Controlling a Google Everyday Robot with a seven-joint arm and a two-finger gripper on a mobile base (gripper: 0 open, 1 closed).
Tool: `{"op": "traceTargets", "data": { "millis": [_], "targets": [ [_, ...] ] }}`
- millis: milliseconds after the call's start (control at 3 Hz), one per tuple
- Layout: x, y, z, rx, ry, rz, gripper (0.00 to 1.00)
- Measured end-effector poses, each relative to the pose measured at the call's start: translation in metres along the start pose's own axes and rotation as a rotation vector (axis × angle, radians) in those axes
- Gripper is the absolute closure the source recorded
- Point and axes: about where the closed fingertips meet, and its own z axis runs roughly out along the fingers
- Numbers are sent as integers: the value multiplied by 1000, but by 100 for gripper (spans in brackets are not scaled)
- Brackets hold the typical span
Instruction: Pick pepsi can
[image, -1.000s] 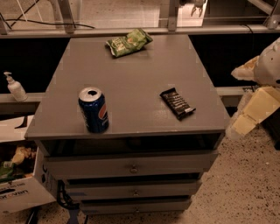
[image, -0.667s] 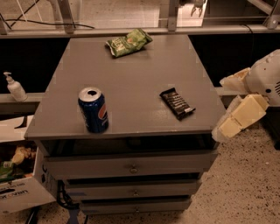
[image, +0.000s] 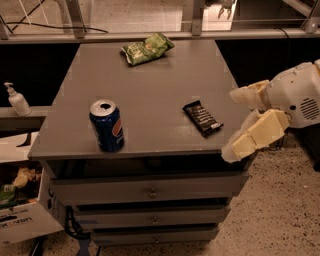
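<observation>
Your can (image: 106, 126) stands upright on the tabletop (image: 150, 95) at about 8 o'clock from centre, close to the front edge. Its logo faces front-right, and the silver top has a dark opening in it. Nothing touches it.

Your gripper (image: 231, 124) is just off the tabletop's right edge at about 4 o'clock, well apart from the can. The jaws are apart: one cream finger sits by the right edge, the other lower, by the front-right corner. They hold nothing.

A black wrapper (image: 202, 118) lies flat on the tabletop at 4 o'clock, between can and gripper. It is nearer the gripper and not touching it. A green bag (image: 147, 48) lies at 12 o'clock near the far edge, well apart from the can.

Below the tabletop you have three drawers (image: 150, 192), all closed. Left of the unit there is a pump bottle (image: 17, 100) on a ledge at 9 o'clock and a cardboard box (image: 22, 220) on the floor at 7 o'clock.
</observation>
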Motion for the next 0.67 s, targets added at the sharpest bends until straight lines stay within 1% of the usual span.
{"op": "traceTargets", "data": {
  "millis": [333,667],
  "targets": [
    [1,0,0,2,5,-2,0],
    [3,-1,-2,-2,-52,-1,0]
  ]
}}
